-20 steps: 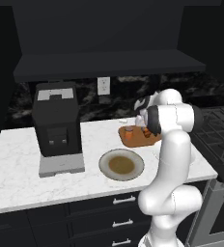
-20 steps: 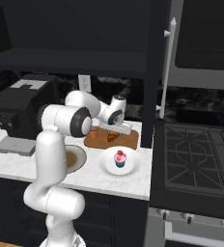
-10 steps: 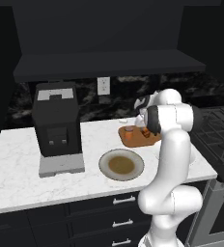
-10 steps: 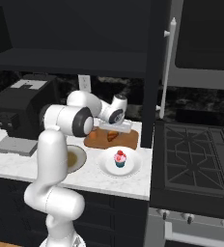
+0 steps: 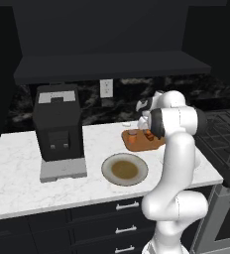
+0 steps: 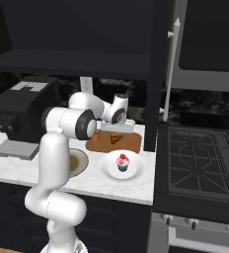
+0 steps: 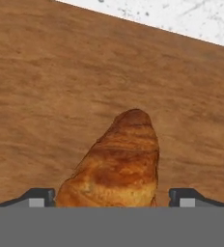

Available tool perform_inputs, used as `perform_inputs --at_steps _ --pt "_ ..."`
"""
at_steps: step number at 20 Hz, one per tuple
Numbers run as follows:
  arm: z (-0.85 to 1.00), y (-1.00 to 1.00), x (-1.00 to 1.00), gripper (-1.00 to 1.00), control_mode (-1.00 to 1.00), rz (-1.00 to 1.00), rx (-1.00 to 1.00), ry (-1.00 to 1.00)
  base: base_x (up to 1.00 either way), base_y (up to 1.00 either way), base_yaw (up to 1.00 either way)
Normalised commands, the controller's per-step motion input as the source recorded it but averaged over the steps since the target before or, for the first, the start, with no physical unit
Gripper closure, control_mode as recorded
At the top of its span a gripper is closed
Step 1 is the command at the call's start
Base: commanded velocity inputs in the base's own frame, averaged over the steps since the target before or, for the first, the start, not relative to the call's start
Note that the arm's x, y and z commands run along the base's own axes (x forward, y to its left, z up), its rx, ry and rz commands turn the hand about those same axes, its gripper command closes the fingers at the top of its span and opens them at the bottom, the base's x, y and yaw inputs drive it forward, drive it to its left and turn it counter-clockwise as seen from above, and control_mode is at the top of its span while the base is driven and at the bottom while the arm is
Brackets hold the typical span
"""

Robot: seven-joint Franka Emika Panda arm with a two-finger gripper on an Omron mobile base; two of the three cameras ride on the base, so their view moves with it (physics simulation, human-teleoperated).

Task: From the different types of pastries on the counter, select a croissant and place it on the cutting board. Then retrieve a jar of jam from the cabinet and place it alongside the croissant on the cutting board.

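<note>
The golden-brown croissant [image 7: 119, 164] lies flat on the reddish-brown cutting board [image 7: 46, 87]. My gripper [image 7: 111, 198] is low over it and open, one fingertip [image 7: 39, 198] on each side, with a narrow gap to the pastry. From the right base view, the gripper [image 6: 115, 132] hangs over the croissant [image 6: 116, 139] on the board [image 6: 131, 144]. A small orange jar of jam [image 5: 132, 134] with a pale lid stands on the left part of the board [image 5: 137, 145]. The cupcake [image 6: 122, 162] sits on a white plate [image 6: 106, 170] in front of the board.
A round grey-beige plate [image 5: 107, 166] lies on the white counter [image 5: 18, 183] ahead of the board. A black coffee machine [image 5: 57, 131] stands to the left. The black cabinet [image 5: 112, 64] hangs above. The stove [image 6: 200, 158] borders the counter on the right.
The arm has risen slightly over the cutting board. The croissant and jar have not moved.
</note>
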Motion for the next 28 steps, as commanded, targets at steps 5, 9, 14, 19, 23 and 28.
perform_inputs --at_steps 5,9,14,19,23,28 --pt "0.02 -0.28 0.05 -1.0 -1.0 0.13 -0.03 0.0 0.0 0.0 0.0" --pt "0.45 -0.36 0.05 -1.0 -1.0 0.11 -0.04 0.01 0.0 0.0 0.0" --pt "0.61 -0.3 -0.84 -1.0 -1.0 0.18 0.0 0.14 0.0 0.0 0.0" --pt "0.52 -0.18 -1.0 -1.0 -1.0 0.16 0.0 0.13 0.0 0.0 0.0" --pt "0.36 -0.45 -1.0 -1.0 -1.0 0.15 0.0 0.07 0.0 0.0 0.0" --pt "0.4 -0.57 -1.0 -1.0 -1.0 0.15 -0.01 0.0 0.0 0.0 0.0"
